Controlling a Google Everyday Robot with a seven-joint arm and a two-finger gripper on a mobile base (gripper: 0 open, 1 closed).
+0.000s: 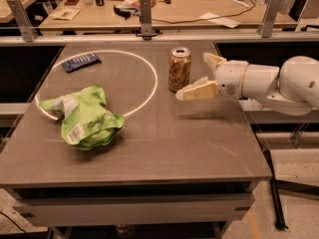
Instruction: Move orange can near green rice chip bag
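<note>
The orange can (179,68) stands upright on the grey table (164,143), right of the white circle line, toward the back. The green rice chip bag (83,116) lies crumpled at the left, across the circle's lower edge. My gripper (199,75) comes in from the right, just right of the can. Its fingers are open: the near finger (197,91) reaches in front of the can's base and the far finger (212,61) stays behind and to the right. It holds nothing.
A small dark blue flat wrapper (81,61) lies at the back left inside the white circle (149,91). A cluttered workbench (164,4) with metal posts stands behind the table. The table's right edge is below my arm.
</note>
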